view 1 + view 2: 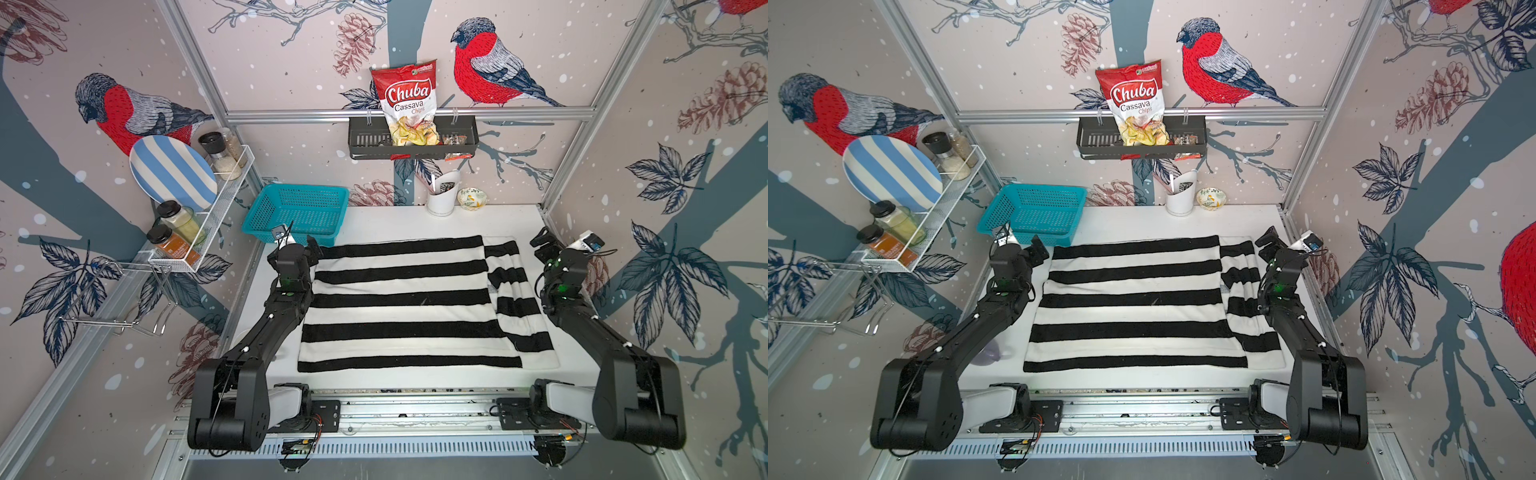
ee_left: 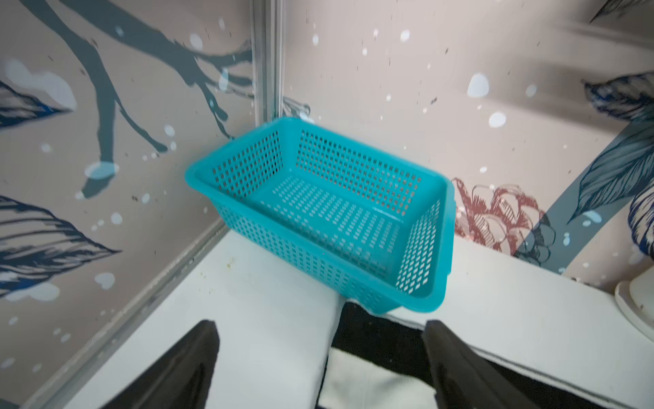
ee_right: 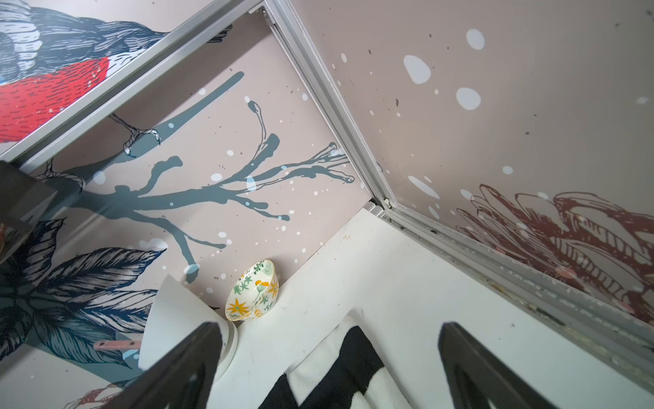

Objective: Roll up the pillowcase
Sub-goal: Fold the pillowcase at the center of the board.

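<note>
Hovering with left hand (image 2: pixel 320 331) and right hand (image 3: pixel 329 329) both spread wide, empty, over pillowcase (image 1: pixel 399 303) far corners; pinch both corners level, roll tight.

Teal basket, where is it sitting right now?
In both top views the teal basket stands at the far left corner of the table, just past the pillowcase's far left corner, with the white utensil holder off to its right.

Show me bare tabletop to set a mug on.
Free: the back strip between pillowcase and wall, from teal basket to white utensil holder; the far right corner past the floral bowl; the thin front strip before the rail. Crowded: both sides, along the left arm and right arm.
</note>
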Controlling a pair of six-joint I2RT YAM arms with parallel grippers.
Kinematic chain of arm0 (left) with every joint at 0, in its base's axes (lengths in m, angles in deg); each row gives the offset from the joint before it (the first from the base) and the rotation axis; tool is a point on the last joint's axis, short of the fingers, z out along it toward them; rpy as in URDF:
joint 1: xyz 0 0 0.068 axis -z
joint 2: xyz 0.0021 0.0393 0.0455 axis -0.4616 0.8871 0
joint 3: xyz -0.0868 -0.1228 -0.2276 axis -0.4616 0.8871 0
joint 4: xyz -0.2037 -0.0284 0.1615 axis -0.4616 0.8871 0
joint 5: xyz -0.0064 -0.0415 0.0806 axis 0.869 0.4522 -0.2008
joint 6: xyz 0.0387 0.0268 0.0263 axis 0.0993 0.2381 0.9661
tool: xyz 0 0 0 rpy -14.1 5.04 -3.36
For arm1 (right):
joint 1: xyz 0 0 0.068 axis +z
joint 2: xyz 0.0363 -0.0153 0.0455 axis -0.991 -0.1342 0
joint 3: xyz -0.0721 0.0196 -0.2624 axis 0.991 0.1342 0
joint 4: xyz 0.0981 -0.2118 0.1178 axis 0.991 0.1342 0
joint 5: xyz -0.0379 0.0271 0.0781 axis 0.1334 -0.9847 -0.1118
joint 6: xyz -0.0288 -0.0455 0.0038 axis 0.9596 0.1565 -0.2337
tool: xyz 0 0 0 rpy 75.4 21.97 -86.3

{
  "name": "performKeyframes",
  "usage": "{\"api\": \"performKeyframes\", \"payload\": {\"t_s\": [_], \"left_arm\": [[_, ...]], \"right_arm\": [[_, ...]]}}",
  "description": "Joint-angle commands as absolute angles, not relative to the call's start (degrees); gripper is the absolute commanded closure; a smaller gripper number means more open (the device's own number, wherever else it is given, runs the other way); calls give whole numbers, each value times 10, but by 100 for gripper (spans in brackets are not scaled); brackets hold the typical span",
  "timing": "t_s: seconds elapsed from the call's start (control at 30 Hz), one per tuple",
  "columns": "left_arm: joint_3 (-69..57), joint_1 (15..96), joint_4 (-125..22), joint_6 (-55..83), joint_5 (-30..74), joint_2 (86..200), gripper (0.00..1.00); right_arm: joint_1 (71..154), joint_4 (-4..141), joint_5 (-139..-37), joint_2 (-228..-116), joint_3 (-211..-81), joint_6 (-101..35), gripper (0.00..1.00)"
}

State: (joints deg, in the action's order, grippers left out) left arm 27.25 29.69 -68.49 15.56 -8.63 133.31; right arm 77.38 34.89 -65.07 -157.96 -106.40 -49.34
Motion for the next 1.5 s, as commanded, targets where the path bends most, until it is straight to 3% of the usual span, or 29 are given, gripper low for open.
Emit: {"api": "performKeyframes", "payload": {"t_s": [0.0,0.23,0.5,0.6,1.07,1.23,1.3,1.47], "left_arm": [[240,283,-595,117,-21,1376,14],[82,259,-448,87,35,1556,32],[-19,258,-428,106,125,1677,41],[-45,258,-424,116,137,1704,50],[-128,256,-400,137,111,1792,47],[-142,253,-408,134,121,1805,50],[-146,251,-410,133,124,1810,54],[-149,246,-414,132,141,1814,91]], "right_arm": [[775,443,-721,-1616,-1119,-508,0],[801,488,-715,-1663,-1158,-473,0],[802,506,-717,-1682,-1174,-468,0],[801,506,-718,-1687,-1174,-468,0],[797,513,-734,-1703,-1180,-466,0],[797,517,-735,-1705,-1182,-463,0],[797,517,-734,-1705,-1182,-463,0],[799,520,-733,-1711,-1185,-459,0]]}}
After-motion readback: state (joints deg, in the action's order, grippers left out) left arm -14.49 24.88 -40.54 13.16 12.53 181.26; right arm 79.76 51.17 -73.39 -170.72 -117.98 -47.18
